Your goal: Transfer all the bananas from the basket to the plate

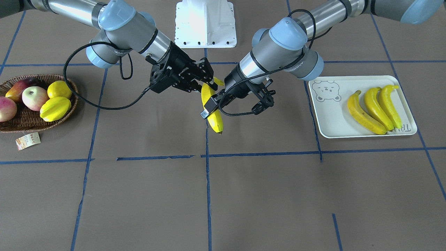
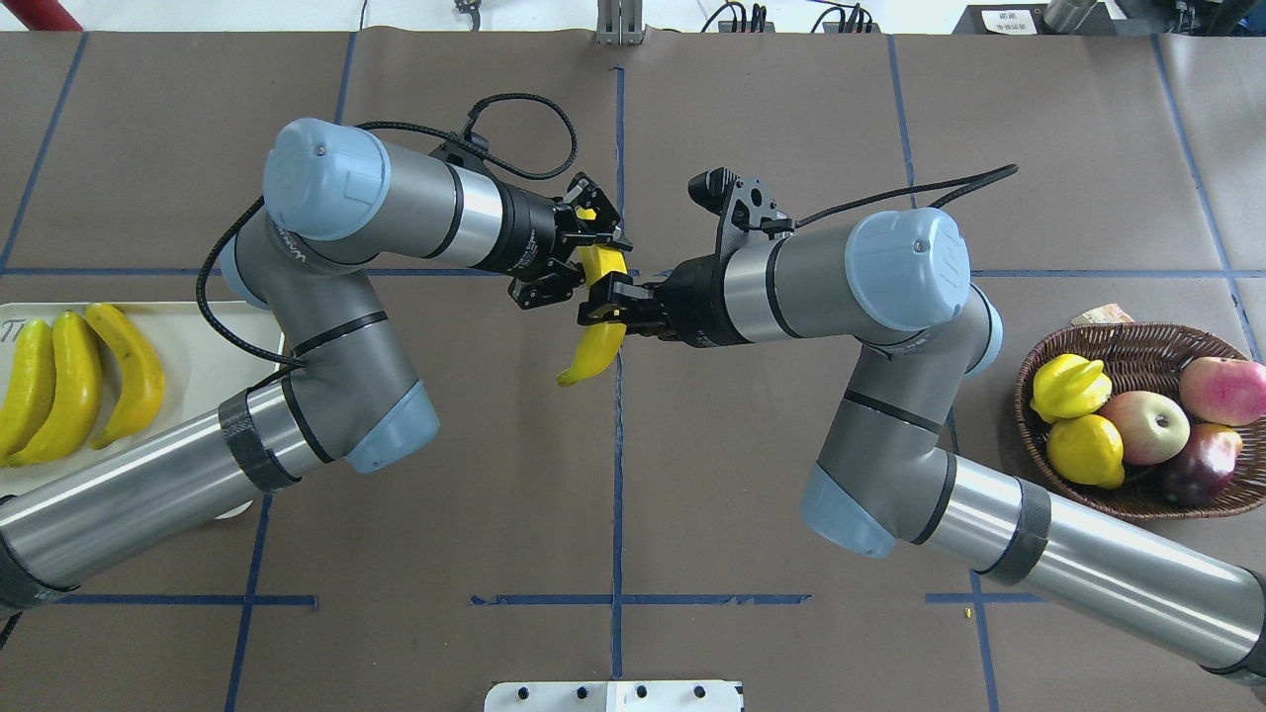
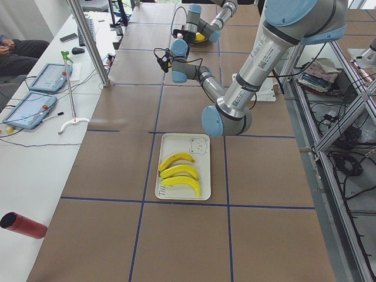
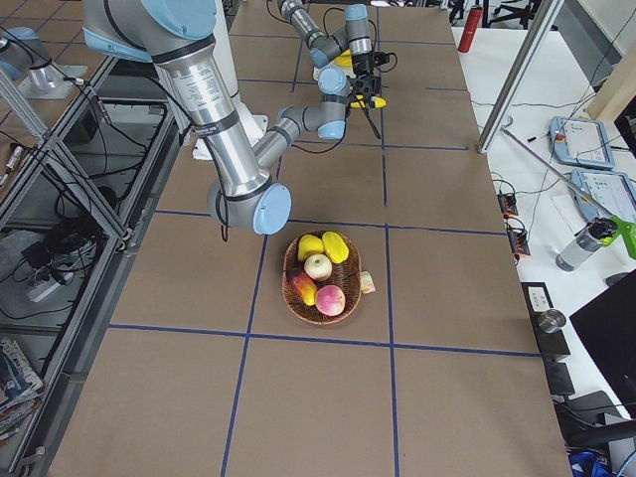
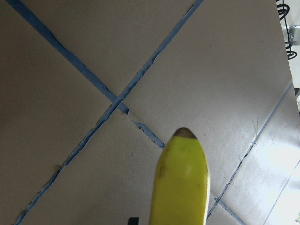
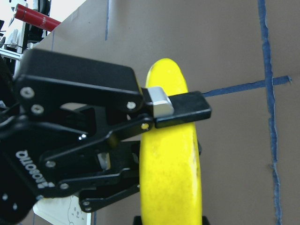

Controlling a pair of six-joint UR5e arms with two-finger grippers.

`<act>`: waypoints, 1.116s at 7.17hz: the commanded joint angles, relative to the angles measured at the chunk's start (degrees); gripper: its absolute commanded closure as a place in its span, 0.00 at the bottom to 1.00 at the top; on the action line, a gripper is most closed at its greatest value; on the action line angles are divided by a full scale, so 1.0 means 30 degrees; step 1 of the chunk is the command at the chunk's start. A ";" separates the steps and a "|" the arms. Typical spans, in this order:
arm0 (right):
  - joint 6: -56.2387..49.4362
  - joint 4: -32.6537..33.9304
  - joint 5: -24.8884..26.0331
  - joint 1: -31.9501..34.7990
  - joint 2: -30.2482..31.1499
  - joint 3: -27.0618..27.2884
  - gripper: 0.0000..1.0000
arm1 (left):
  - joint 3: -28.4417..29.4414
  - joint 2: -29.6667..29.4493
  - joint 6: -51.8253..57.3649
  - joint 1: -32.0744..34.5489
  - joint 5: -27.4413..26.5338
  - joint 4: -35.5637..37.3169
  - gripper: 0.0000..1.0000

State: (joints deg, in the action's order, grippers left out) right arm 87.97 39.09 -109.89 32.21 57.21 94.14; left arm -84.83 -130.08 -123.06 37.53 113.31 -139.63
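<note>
One yellow banana (image 1: pixel 216 120) hangs in mid-air over the table's middle, also in the overhead view (image 2: pixel 593 351). My left gripper (image 1: pixel 212 104) is shut on its middle; one of its fingers (image 6: pixel 178 108) lies across the banana (image 6: pixel 171 187). My right gripper (image 1: pixel 208 82) is shut on the banana's upper part. The two grippers sit close together (image 2: pixel 603 282). The left wrist view shows the banana's dark tip (image 5: pixel 183 136). Three bananas (image 1: pixel 374 108) lie side by side on the white bear-face plate (image 1: pixel 331 118). No banana shows in the wicker basket (image 1: pixel 21 125).
The basket (image 2: pixel 1118 341) holds apples, a lemon (image 2: pixel 1085 450), a starfruit (image 2: pixel 1068 386) and a dark red fruit. A paper tag (image 1: pixel 28 140) lies beside it. The white robot base (image 1: pixel 205 24) stands behind the grippers. Blue tape lines grid the brown table.
</note>
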 commanded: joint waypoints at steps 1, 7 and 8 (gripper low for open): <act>0.0791 0.0122 0.0098 -0.0014 -0.0143 0.0026 0.00 | -0.0023 0.0060 0.0006 0.0087 -0.0006 -0.0008 1.00; -0.0690 0.7018 -0.0751 0.1507 -0.0144 0.0319 0.00 | -0.0257 0.3771 0.0358 0.2160 0.0141 0.0255 1.00; -0.2239 0.9822 -0.0751 0.1741 -0.0115 0.0986 0.00 | -0.0373 0.4593 0.1402 0.2806 0.0111 0.0662 1.00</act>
State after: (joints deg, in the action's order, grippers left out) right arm 85.97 59.41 -111.95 36.46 56.84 95.48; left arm -85.65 -119.66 -121.27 43.50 113.72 -138.70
